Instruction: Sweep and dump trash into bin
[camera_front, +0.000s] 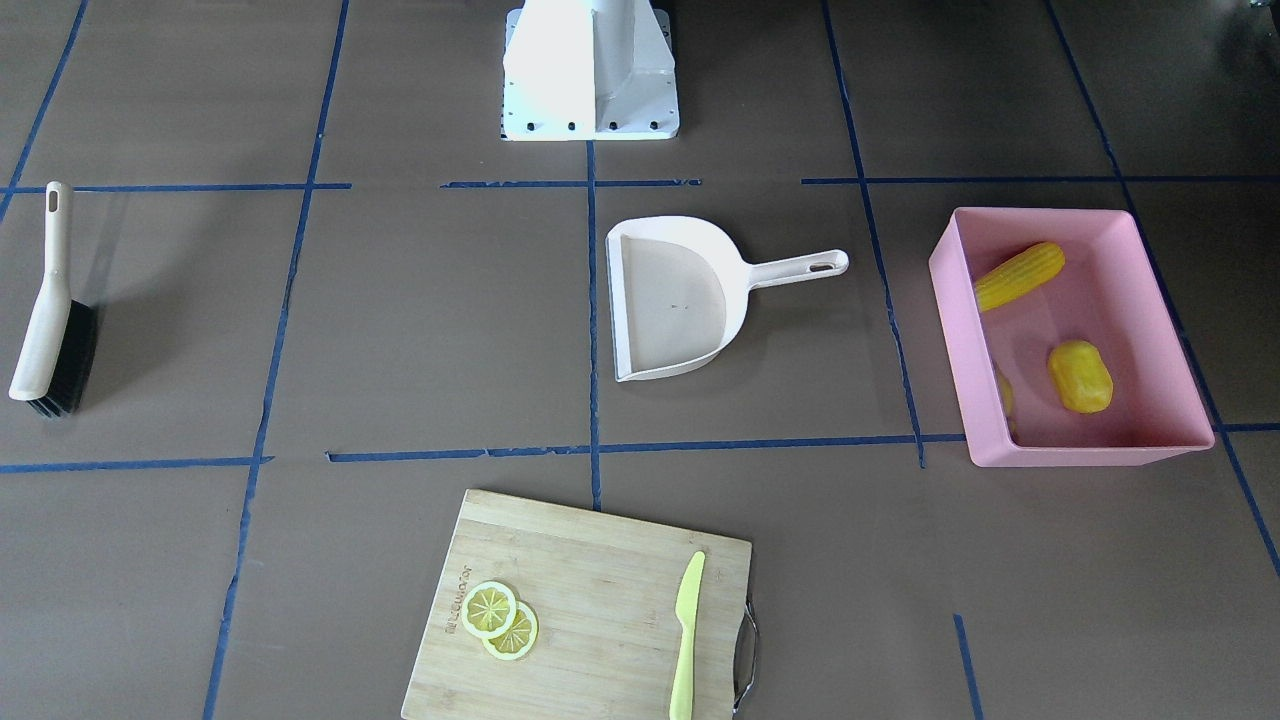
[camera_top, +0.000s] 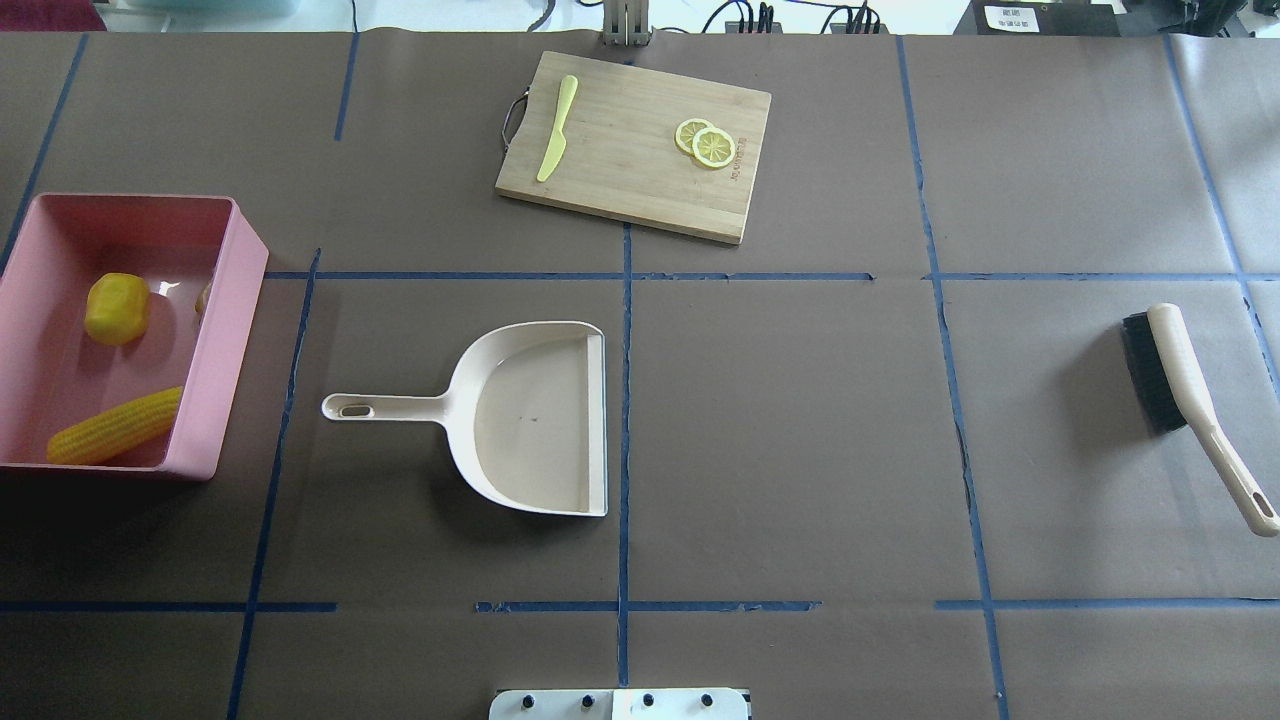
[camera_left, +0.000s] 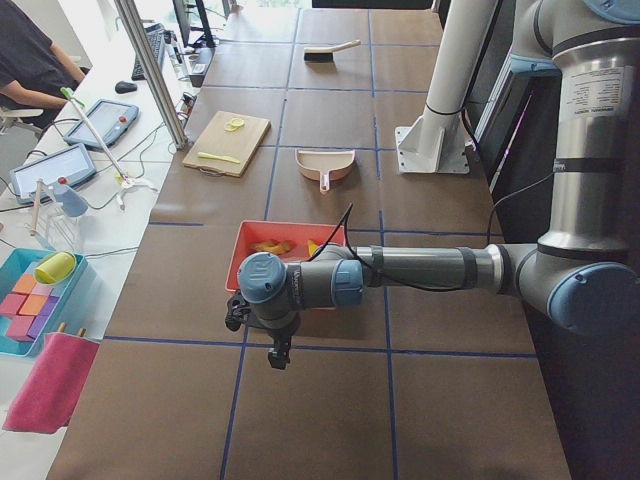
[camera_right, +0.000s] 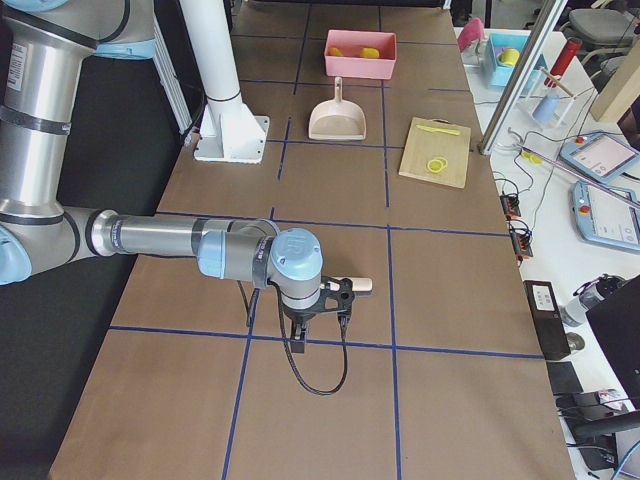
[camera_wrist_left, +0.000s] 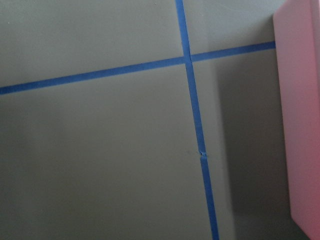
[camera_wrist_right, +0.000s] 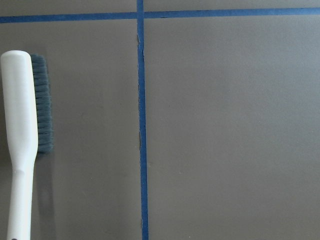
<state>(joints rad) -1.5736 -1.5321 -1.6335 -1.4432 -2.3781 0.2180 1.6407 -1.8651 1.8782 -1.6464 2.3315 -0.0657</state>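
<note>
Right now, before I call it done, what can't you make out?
1. Left gripper: seen only in the exterior left view, small; open or shut cannot be told.
2. Right gripper: open, seen only in exterior right.
3. Third piece of trash: the bin wall hides all but a sliver, overhead and front-facing.
4. Brush: in exterior right, the right arm's wrist covers all but the end of its head.

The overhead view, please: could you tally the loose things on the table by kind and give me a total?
pink bin: 1
toy foods inside it: 3 (corn cob, potato lump, ginger root, mostly hidden by the wall)
lemon slices: 2
plastic knife: 1
cutting board: 1
dustpan: 1
brush: 1
Total: 10
</note>
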